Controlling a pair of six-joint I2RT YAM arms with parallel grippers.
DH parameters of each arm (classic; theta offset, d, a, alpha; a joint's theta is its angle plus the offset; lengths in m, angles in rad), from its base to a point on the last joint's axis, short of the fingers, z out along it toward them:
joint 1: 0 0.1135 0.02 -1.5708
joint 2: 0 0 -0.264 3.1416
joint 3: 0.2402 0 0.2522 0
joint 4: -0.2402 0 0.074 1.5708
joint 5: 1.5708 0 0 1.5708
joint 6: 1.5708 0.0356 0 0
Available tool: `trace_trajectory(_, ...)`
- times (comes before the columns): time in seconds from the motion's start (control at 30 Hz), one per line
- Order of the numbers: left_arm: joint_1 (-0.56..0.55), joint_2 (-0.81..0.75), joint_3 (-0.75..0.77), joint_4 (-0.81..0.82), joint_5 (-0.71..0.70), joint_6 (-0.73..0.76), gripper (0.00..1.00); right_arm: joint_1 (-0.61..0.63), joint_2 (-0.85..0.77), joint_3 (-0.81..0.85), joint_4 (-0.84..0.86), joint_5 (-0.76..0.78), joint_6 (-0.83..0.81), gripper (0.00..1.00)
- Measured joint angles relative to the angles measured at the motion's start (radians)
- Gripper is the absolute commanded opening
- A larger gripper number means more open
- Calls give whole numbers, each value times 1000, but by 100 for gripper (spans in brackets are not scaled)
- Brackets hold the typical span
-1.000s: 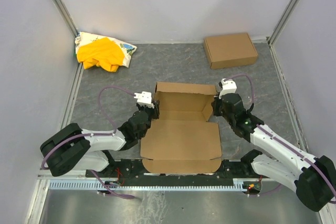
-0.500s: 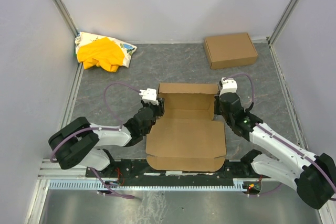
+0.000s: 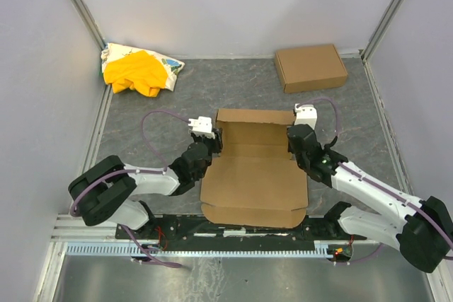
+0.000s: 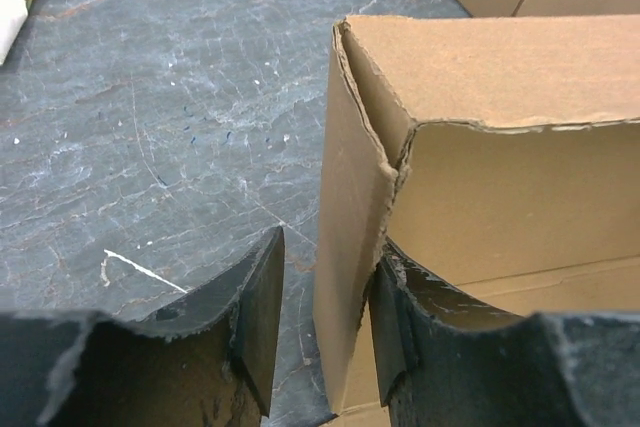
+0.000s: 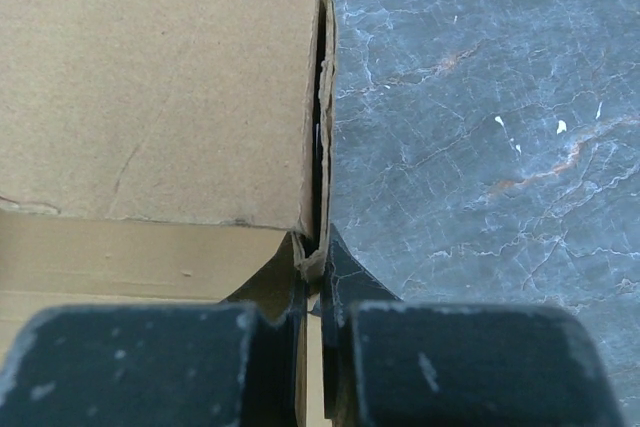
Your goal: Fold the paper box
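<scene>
The paper box [image 3: 253, 185] sits between my two claws, its tray end just ahead of my fingertips and its broad flat panel running back under my wrists toward my bases.

My left claw [image 3: 214, 146] straddles the box's left side wall. The wall stands upright in the gap, close against the inner finger [image 4: 395, 327], with bare table [image 4: 150, 127] showing between it and the outer finger. I read this claw as released, guiding the wall, not pinching it.

My right claw [image 3: 291, 148] is clenched on the right side wall. Its fingers are pressed nearly together, with the doubled cardboard edge between them.

As I judge it, the task is partly done. The far wall beyond my fingertips is up, and both side walls are raised and meet it at the corners. The left corner looks loose and a bit ragged.

The large panel behind my claws lies flat, not yet folded. The side walls need locking, and then that panel must be brought over and tucked in.
</scene>
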Motion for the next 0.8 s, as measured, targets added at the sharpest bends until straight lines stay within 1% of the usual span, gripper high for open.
trace_trajectory(0.13, 0, -23, 0, 5, -14, 4, 37, 24, 7, 4, 10, 32, 3, 2)
trace_trajectory(0.23, -1, -17, 3, 9, -31, 15, 23, 47, 7, 4, 22, 50, 3, 2)
trace_trajectory(0.33, -6, 12, 22, 20, -58, 30, 5, 73, 7, 4, 27, 72, 3, 2)
trace_trajectory(0.37, -10, 27, 31, 24, -73, 41, 3, 82, 6, 4, 27, 84, 3, 2)
trace_trajectory(0.5, -29, 84, 74, 37, -144, 88, 3, 115, 6, 4, 25, 126, 12, 2)
trace_trajectory(0.63, -63, 147, 132, 68, -245, 162, 3, 135, 10, 4, 13, 170, 34, 2)
trace_trajectory(0.67, -75, 166, 145, 82, -277, 189, 4, 138, 14, 4, 11, 180, 41, 2)
trace_trajectory(0.7, -82, 180, 153, 93, -297, 207, 11, 141, 21, 5, 8, 188, 47, 2)
trace_trajectory(0.8, -105, 220, 158, 147, -351, 262, 36, 144, 39, 5, 6, 199, 65, 2)
